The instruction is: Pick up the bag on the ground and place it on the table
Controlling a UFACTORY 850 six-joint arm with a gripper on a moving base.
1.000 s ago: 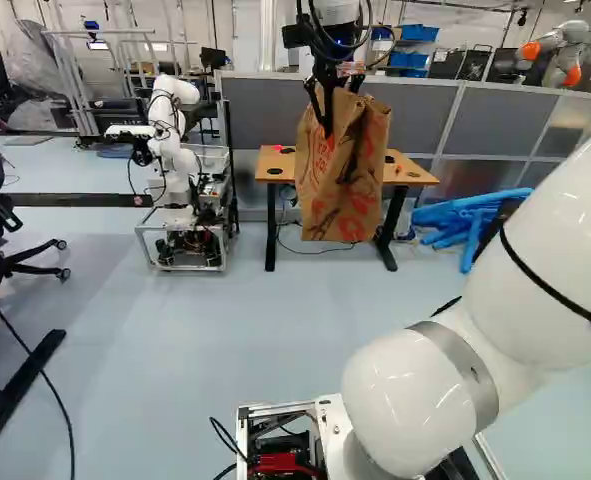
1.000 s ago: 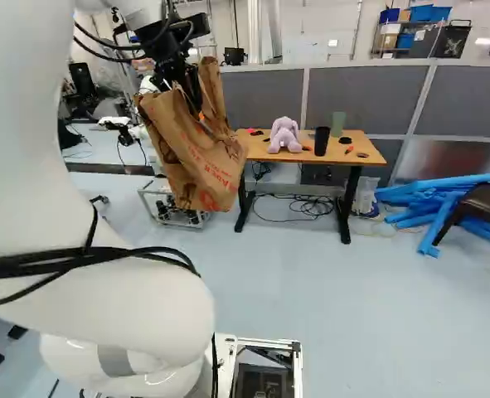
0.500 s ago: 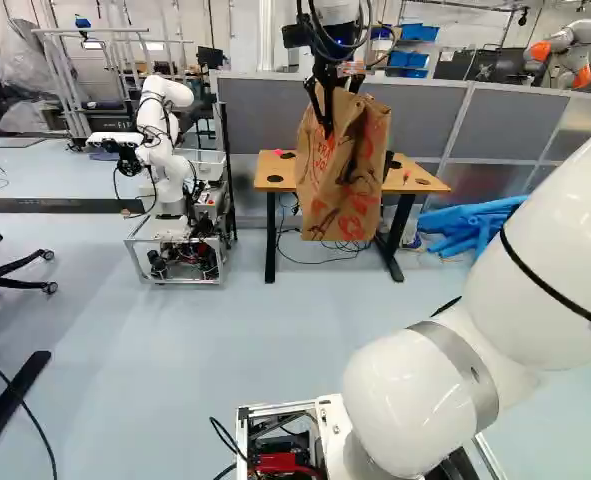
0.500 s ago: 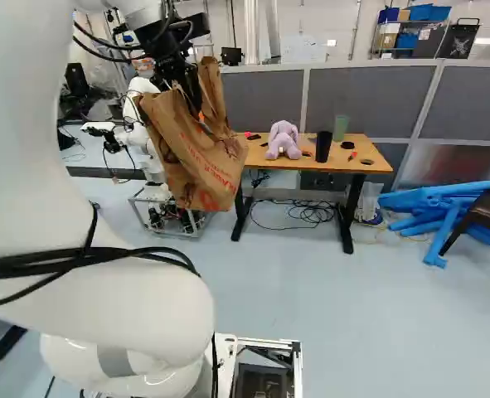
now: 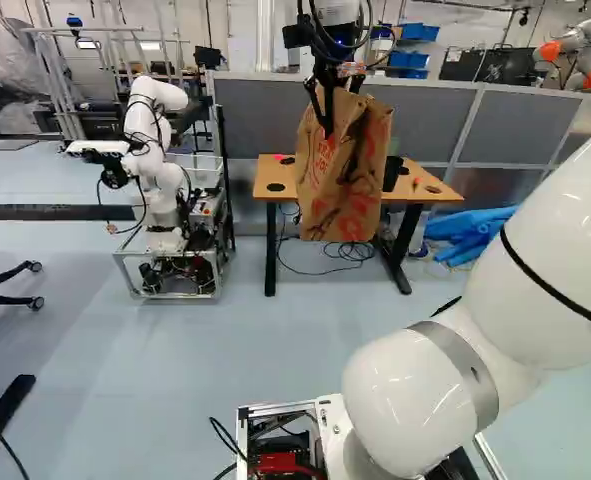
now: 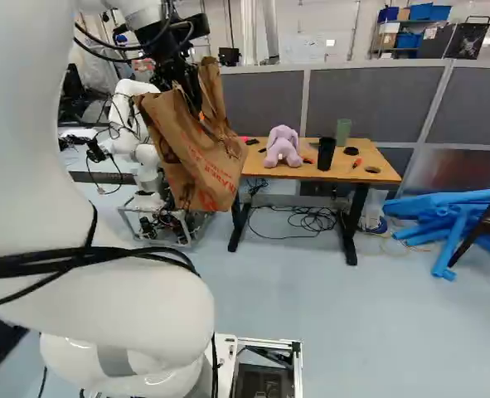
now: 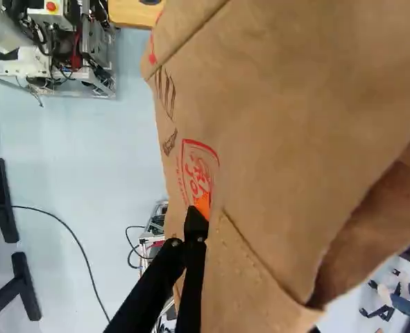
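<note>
Dangling at the left base view's upper middle, the bag (image 5: 343, 180) was pinched by the gripper (image 5: 325, 120), jaws nearly closed on it, partly hiding the table (image 5: 270, 174).

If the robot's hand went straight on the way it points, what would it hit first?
The hand points mostly downward, with the paper bag it grips hanging ahead. Moving together, they would probably meet the floor first, though depth is hard to judge.
</note>
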